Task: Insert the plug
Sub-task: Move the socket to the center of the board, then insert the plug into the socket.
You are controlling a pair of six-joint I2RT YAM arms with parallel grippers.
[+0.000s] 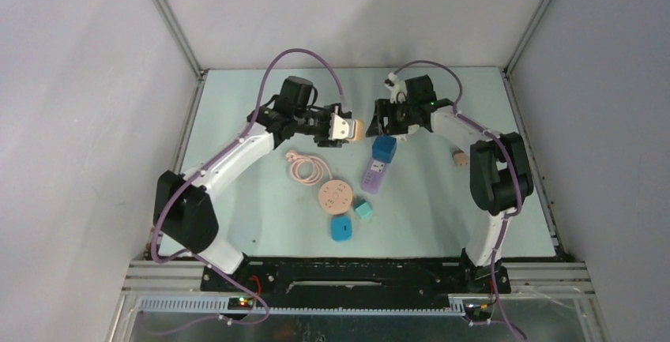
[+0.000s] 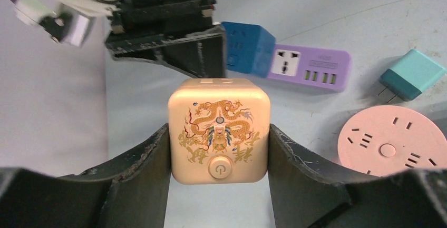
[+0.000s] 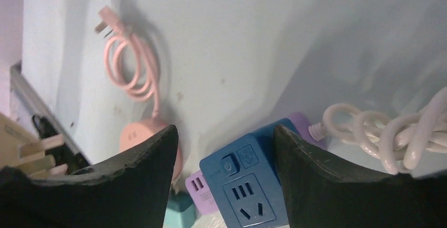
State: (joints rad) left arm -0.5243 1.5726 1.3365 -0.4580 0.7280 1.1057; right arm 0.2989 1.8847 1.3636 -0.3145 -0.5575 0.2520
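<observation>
My left gripper (image 2: 219, 129) is shut on a cream cube plug (image 2: 219, 112) printed with a gold dragon and a power button, and holds it above the table (image 1: 237, 200). In the top view the cube (image 1: 356, 129) hangs at mid-back, facing my right gripper (image 1: 378, 126). A blue cube socket (image 3: 248, 186) sits on the end of a purple power strip (image 1: 374, 178). In the right wrist view my right gripper (image 3: 224, 130) stands open over the blue cube, with a gap at its left finger. Cream prongs (image 3: 37, 149) show at that view's left edge.
A pink round socket (image 1: 336, 197) with its coiled pink cable (image 1: 304, 168) lies left of the strip. A teal adapter (image 1: 363, 209) and a blue adapter (image 1: 342, 228) lie nearer the arms. A small beige piece (image 1: 459, 156) lies at the right. A white coiled cord (image 3: 390, 133) lies by the strip.
</observation>
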